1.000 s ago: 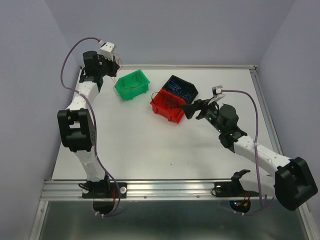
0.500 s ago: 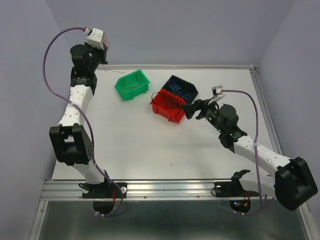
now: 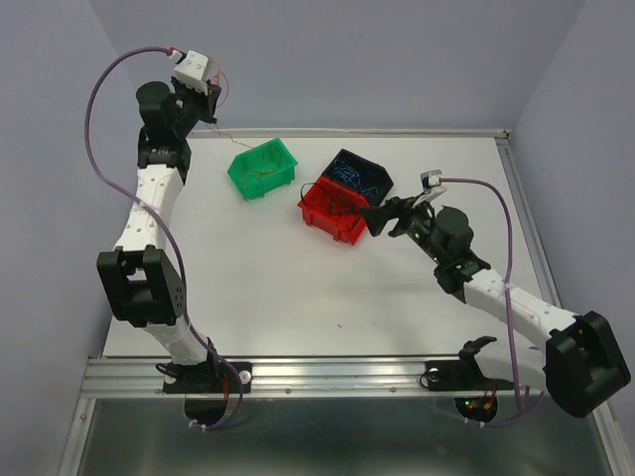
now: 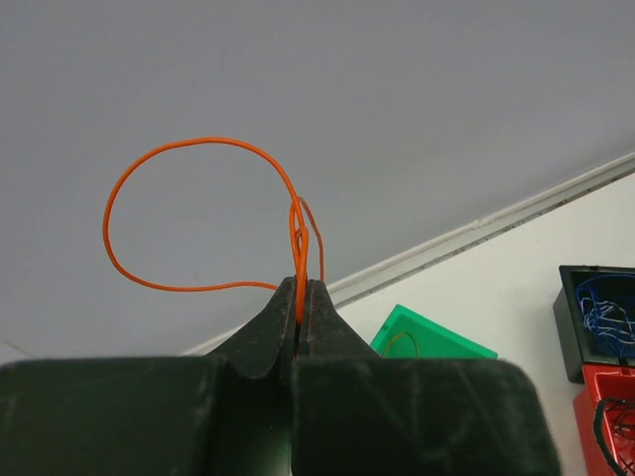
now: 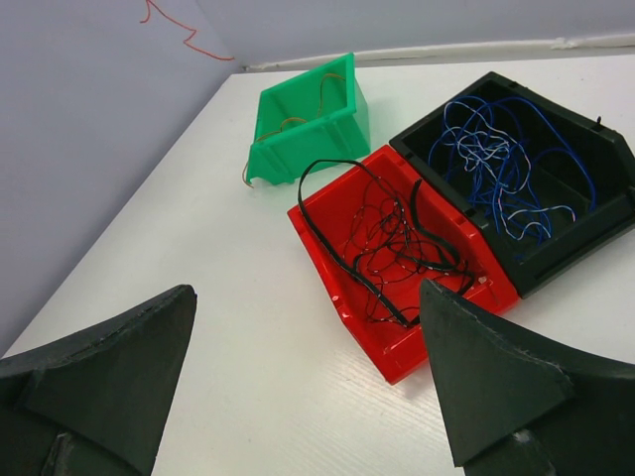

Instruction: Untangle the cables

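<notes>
My left gripper (image 4: 301, 288) is shut on an orange-brown cable (image 4: 198, 144), which loops above the jaws. In the top view the left gripper (image 3: 206, 99) is raised high at the back left, and the thin cable (image 3: 226, 133) trails from it towards the green bin (image 3: 263, 167). That cable also shows against the wall in the right wrist view (image 5: 184, 35). My right gripper (image 5: 306, 290) is open and empty, just in front of the red bin (image 5: 342, 293), which holds black cables (image 5: 397, 238). Blue cables (image 5: 501, 164) lie in the black bin (image 5: 595, 233). In the top view the right gripper (image 3: 375, 216) is at the red bin's right end.
The green bin (image 5: 308, 124) holds another orange-brown cable (image 5: 322, 94). The red bin (image 3: 332, 206) and black bin (image 3: 360, 174) touch each other at the table's middle back. The back wall and table rim (image 3: 397, 131) are close behind the bins.
My left arm has lifted up and back from beside the green bin with the orange-brown cable in its jaws, then turned slightly right. The right arm has not moved.
</notes>
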### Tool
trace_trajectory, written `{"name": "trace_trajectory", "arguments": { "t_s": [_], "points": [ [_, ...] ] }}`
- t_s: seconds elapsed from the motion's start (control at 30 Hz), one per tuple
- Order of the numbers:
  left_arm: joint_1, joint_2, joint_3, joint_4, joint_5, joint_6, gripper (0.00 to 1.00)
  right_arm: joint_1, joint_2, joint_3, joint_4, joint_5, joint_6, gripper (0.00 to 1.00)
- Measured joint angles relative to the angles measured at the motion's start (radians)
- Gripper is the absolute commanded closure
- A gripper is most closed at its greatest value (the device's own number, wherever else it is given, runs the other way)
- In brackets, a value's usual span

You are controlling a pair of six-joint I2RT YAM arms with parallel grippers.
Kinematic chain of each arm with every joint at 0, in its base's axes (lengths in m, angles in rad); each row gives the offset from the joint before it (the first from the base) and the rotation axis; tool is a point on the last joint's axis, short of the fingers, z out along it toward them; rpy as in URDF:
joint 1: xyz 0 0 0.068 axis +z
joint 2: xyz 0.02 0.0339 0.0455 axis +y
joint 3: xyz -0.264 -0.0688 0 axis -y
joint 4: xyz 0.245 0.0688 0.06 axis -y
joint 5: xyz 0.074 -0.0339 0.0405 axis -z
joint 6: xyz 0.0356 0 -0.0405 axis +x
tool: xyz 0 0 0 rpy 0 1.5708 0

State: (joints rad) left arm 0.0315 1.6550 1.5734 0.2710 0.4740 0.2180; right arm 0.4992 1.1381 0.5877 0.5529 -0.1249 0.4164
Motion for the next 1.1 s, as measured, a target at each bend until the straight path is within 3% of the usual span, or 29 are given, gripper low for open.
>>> {"name": "trace_trajectory", "arguments": {
  "t_s": [0.63, 1.1],
  "points": [
    [-0.058, 0.085, 0.000, 0.019, -0.075, -0.048, 1.00, 0.000, -0.012, -0.015, 0.000, -0.003, -0.001, 0.02],
    [-0.193, 0.116, -0.127, 0.083, -0.327, -0.077, 1.00, 0.000, -0.052, -0.034, 0.001, -0.003, -0.002, 0.02]
  ]
}}
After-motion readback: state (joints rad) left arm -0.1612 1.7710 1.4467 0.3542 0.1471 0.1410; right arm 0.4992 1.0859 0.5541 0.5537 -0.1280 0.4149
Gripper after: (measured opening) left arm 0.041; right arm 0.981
